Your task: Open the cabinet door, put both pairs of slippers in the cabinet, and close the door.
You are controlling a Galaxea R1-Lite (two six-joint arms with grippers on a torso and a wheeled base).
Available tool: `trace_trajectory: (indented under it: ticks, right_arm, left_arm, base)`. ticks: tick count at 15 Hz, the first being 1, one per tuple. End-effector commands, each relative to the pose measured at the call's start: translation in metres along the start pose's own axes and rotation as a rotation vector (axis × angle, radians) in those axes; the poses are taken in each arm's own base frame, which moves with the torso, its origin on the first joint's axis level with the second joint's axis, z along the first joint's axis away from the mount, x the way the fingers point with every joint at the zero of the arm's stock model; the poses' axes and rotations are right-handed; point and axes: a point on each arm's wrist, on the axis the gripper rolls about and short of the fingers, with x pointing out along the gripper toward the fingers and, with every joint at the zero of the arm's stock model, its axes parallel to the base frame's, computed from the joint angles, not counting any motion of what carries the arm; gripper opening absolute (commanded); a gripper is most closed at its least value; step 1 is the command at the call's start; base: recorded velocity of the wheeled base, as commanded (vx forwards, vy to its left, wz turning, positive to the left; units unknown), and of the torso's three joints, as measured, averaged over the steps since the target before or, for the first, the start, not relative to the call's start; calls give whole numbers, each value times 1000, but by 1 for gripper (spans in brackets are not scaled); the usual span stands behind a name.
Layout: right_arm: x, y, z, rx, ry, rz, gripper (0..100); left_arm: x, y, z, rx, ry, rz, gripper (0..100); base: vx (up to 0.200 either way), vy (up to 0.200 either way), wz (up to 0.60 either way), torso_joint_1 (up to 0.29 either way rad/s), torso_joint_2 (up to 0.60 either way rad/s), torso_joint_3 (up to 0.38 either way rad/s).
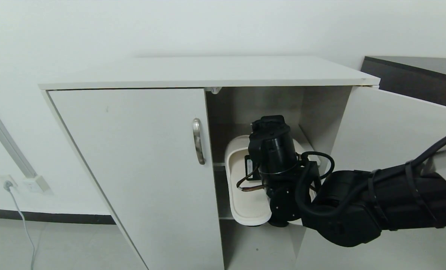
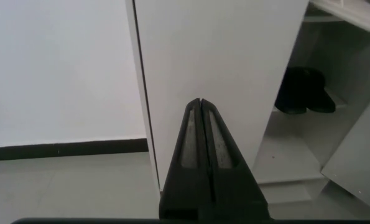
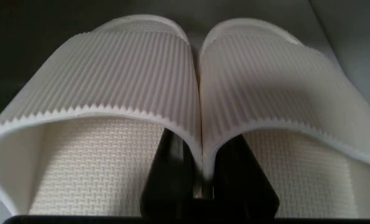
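Cabinet opening (image 1: pixel 245 108): slippers (image 1: pixel 241 187) near left door edge (image 1: pixel 205 187)

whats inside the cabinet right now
A pair of white slippers, held by the right gripper, and something dark on a shelf. The closed left door covers the rest.

Blk right arm (image 1: pixel 376 202), strapped blk cables (image 1: pixel 301 187); left hand (image 2: pixel 200 104) blk, grey pads (image 2: pixel 217 140).

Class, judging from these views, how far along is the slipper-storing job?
Done: the right door is open; a dark pair sits on a shelf inside. In hand: the right gripper holds the white slippers in the cabinet. Left: release them, close the door.
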Motion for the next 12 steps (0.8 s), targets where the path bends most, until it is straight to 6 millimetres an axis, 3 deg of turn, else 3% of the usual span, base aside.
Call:
trace_trajectory:
  ticks: [1, 4, 8, 12]
  right_arm:
    - [3, 1, -5, -15, 9, -3, 0]
    - [11, 2, -4, -11, 16, 29, 0]
    - [43, 7, 0, 6, 6, 2, 0]
    - [72, 3, 16, 10, 18, -32, 0]
  left_arm:
    - [0, 0, 0, -1, 1, 0, 0]
    - [0, 0, 0, -1, 1, 0, 0]
    - [0, 0, 0, -1, 1, 2, 0]
    - [0, 0, 0, 1, 1, 2, 0]
  base:
    - [0, 0, 0, 0, 0, 0]
    - [0, 0, 0, 0, 0, 0]
    - [0, 0, 0, 0, 0, 0]
    - [0, 0, 0, 0, 0, 0]
